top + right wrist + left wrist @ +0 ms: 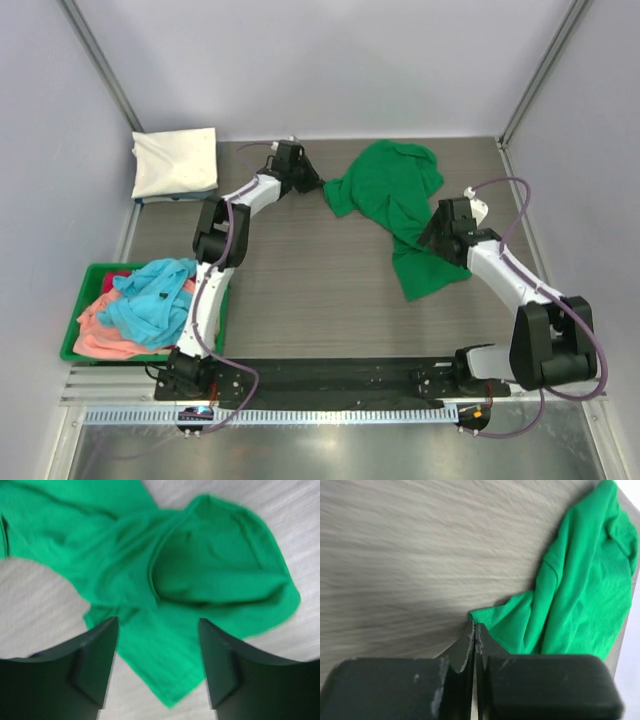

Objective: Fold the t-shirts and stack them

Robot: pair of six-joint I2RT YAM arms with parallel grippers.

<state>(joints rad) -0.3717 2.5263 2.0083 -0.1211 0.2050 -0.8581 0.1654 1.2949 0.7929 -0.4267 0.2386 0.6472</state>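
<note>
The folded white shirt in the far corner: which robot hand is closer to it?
Left. The left hand is right of the white shirt, at the green shirt's tip; the right hand hovers farther right, over the green shirt's other side.

Lab enclosure: grey panel walls (330, 60), railed table (330, 290)
</note>
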